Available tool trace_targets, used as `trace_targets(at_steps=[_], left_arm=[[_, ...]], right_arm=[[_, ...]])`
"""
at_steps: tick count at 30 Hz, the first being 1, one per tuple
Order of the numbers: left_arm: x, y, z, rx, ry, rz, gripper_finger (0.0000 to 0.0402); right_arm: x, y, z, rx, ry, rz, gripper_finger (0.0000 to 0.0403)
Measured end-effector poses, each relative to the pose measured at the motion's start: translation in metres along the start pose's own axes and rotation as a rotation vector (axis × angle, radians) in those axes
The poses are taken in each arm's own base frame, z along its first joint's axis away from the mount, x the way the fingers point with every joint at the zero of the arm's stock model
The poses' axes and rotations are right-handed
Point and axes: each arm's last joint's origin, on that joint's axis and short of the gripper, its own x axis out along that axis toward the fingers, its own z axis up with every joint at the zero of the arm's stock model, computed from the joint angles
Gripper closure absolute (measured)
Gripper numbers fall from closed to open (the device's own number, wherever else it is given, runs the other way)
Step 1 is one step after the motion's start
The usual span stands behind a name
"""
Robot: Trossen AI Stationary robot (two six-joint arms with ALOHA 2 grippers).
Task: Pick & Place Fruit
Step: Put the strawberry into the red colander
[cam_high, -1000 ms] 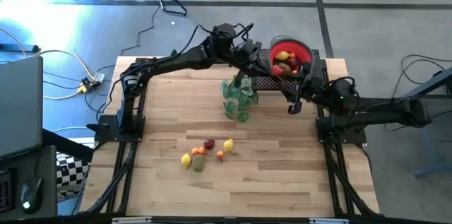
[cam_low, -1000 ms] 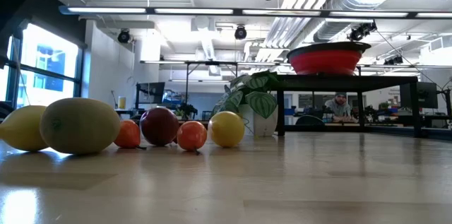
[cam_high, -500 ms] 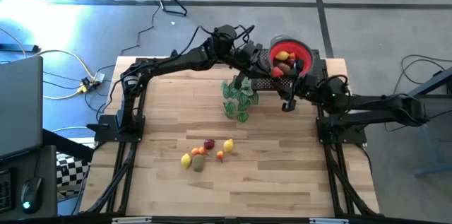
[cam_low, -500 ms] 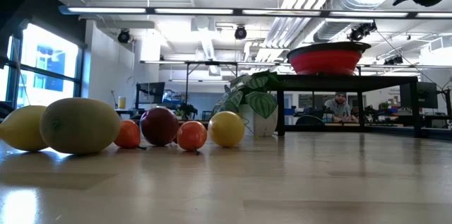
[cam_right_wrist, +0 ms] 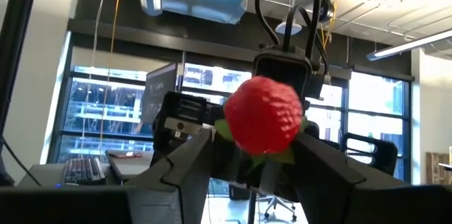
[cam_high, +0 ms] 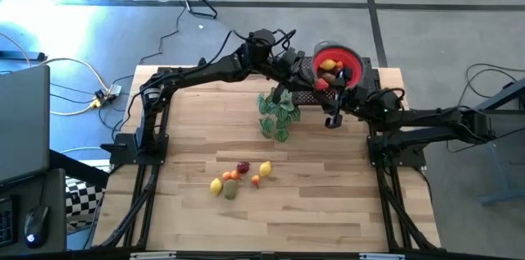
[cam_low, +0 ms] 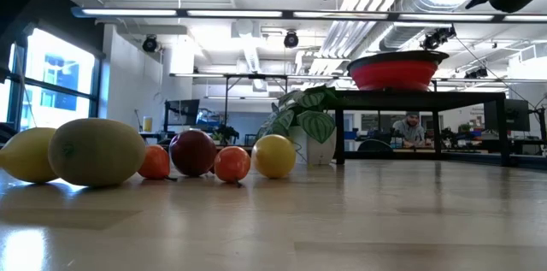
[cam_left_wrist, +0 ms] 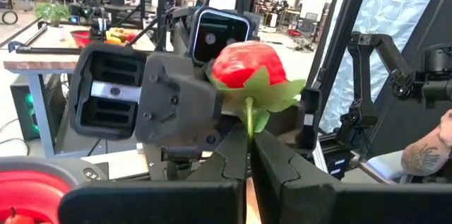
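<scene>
A red toy strawberry with green leaves and a thin stem hangs in the air beside the red bowl, between my two grippers. My left gripper is shut on its stem and points level. My right gripper faces it from the other side, tipped upward, with the red body between its fingers. The bowl holds several fruits and stands on a dark raised stand at the table's far right. Several loose fruits lie on the table near its front centre. My left gripper pinches the strawberry's green stem between its two fingers, just below the leaves. The fingers come in level, and the red body stands above them, clear of the table. My right gripper has the strawberry's red body between its two fingers, which slant upward from the table's right side. The fruit fills the gap between them.
A green leafy plant sprig stands on the table just below the two grippers. The arms' dark base frames run along the left and right table edges. A person sits in the room beyond, and an arm shows at the side.
My right hand has shifted a little toward the table's left side and tipped its fingers further upward. The strawberry has stayed where it was.
</scene>
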Motion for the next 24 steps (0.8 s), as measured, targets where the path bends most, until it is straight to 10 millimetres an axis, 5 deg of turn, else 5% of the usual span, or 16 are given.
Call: trace_targets(at_steps=[16,24], left_arm=[[0.0040,-0.0021,-0.0046,-0.019,0.028,0.053,0.0401],[0.0039,-0.0019,-0.0046,-0.018,0.029,0.055,0.0401]], right_arm=[[-0.0005,-0.0068,-0.0036,-0.008,0.038,-0.050,0.0233],[-0.0004,-0.0061,-0.0034,-0.006,0.034,-0.026,0.0310]])
